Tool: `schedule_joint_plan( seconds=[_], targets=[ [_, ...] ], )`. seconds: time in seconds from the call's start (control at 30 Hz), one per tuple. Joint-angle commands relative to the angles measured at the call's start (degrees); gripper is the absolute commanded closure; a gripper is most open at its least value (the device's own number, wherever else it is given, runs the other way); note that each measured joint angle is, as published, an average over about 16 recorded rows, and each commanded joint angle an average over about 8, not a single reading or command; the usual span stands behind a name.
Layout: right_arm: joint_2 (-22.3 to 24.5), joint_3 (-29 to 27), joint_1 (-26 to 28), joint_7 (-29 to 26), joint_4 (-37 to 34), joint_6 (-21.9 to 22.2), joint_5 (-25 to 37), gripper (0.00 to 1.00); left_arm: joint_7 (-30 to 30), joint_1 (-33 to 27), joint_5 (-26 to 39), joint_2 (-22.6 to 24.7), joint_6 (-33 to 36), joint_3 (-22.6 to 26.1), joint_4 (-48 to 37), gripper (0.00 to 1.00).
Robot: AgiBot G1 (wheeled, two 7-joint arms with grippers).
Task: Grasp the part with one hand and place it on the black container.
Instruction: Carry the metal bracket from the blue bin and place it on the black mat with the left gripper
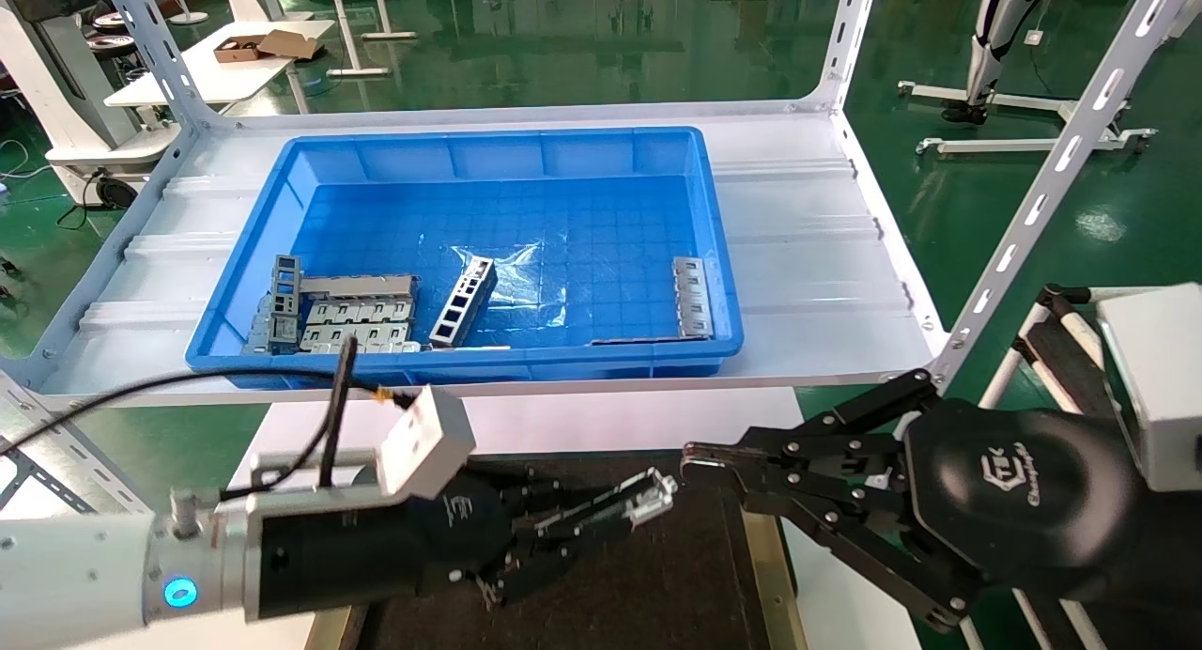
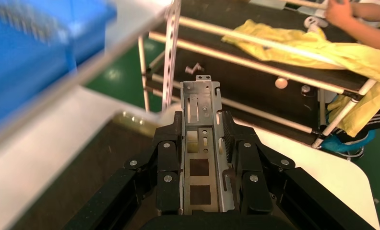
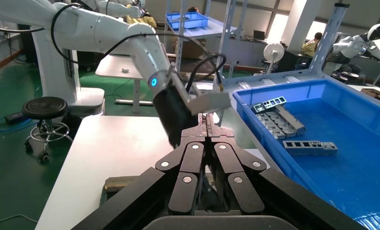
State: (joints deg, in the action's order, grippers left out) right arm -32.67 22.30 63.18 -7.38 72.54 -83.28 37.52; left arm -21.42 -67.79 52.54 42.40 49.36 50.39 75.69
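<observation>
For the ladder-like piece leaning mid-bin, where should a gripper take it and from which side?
Probably across its two long rails near the raised far end, coming from above. The ladder piece lies tilted in the blue bin, apart from the other parts, with its upper end free and its rails narrow enough to pinch.

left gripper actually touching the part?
Touching. Left wrist view: the left gripper has its fingers pressed against both sides of the part.

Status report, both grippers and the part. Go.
Left gripper shut on part, above black container. Right gripper shut, empty, well above the part's tip. Nothing blocking.
</observation>
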Motion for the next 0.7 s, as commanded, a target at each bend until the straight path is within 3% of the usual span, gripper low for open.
schedule_joint_plan(
  seconds=[0.03, 0.33, 0.7],
  targets=[
    [0.0, 0.0, 0.0, 0.0, 0.0, 0.0, 0.0, 1.0, -0.3, 1.96, 0.46, -0.46, -1.34, 0.65, 0.51, 1.0],
    [0.0, 0.0, 0.0, 0.0, 0.0, 0.0, 0.0, 1.0, -4.12, 8.86, 4.76, 5.63, -16.03, 4.33, -2.19, 1.0],
    [0.0, 0.01, 0.0, 0.0, 0.0, 0.0, -0.01, 1.0, -12.08, 12.32, 8.65, 15.92, -34.26, 9.23, -10.61, 1.0]
  ],
)
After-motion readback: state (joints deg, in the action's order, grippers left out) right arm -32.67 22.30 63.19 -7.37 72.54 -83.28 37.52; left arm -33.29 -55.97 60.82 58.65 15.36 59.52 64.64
